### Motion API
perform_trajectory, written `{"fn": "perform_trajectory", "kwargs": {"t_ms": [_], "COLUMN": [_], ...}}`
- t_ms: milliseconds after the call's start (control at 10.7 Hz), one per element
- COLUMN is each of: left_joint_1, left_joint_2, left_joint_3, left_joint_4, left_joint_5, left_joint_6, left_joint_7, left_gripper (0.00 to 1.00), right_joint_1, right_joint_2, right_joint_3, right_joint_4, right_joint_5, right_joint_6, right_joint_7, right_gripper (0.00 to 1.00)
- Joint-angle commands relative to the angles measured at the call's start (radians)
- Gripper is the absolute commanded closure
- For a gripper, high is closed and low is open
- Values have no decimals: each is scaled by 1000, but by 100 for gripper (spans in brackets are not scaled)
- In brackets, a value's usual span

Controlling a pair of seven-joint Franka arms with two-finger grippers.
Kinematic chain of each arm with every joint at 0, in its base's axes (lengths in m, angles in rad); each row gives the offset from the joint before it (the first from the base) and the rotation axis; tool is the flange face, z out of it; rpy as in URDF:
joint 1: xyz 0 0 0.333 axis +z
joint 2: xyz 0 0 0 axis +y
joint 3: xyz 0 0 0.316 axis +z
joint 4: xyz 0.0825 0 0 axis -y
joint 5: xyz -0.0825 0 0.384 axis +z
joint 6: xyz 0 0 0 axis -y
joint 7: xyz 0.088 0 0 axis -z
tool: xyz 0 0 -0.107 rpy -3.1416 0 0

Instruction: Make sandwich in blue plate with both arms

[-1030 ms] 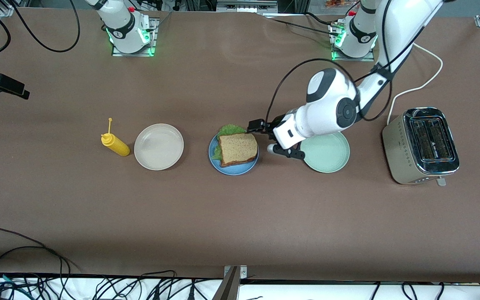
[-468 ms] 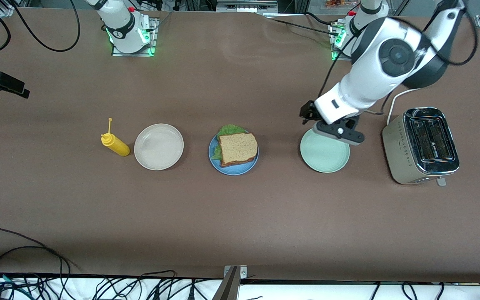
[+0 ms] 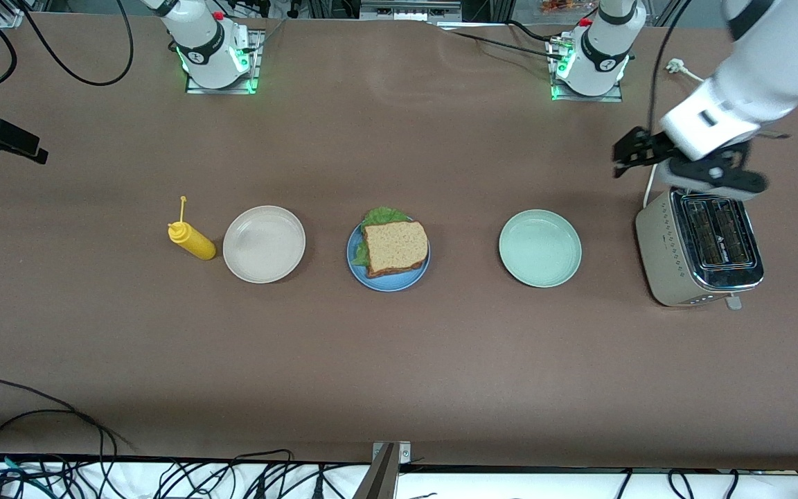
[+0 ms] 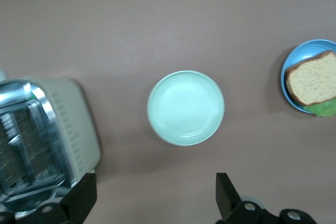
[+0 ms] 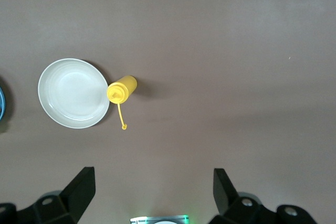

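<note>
The sandwich (image 3: 394,248), brown bread on top with green lettuce showing at its edge, lies on the blue plate (image 3: 388,284) at mid-table. It also shows in the left wrist view as the sandwich (image 4: 312,82) on the blue plate (image 4: 292,65). My left gripper (image 3: 622,158) hangs open and empty in the air over the table by the toaster (image 3: 700,242), well away from the plate. In its own view the left gripper (image 4: 156,198) has its fingers wide apart with bare table between. My right gripper (image 5: 154,190) is open and empty, high over its base; the front view shows it at the far left edge.
A pale green plate (image 3: 539,248) stands between the blue plate and the toaster. A beige plate (image 3: 264,244) and a yellow squeeze bottle (image 3: 191,239) stand toward the right arm's end. The toaster's white cord (image 3: 711,132) runs toward the left arm's base (image 3: 596,59).
My left arm has pulled away from the sandwich, risen and swung past the pale green plate to the toaster end. The sandwich has stayed on the blue plate.
</note>
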Motion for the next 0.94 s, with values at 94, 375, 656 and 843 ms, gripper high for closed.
{"fn": "perform_trajectory", "kwargs": {"t_ms": [94,375,656,843], "left_joint_1": [-60,-76,-73,-59], "left_joint_2": [-6,37,114,122], "left_joint_3": [157,203,203,202], "left_joint_4": [179,320,444,449], "left_joint_5": [24,53,53,45], "left_joint_6": [-215,-303,-376,-380], "left_joint_7": [59,72,70,70], "left_gripper": [0,0,0,0], "right_joint_1": [-2,0,3,3], "right_joint_2": [-5,4,22,22], "right_joint_3": [0,4,10,10], "right_joint_4": [4,6,6,6], "right_joint_5": [20,17,5,6], "right_joint_6": [19,63,130,132], "right_joint_7": [1,16,18,18], "right_gripper": [0,0,0,0]}}
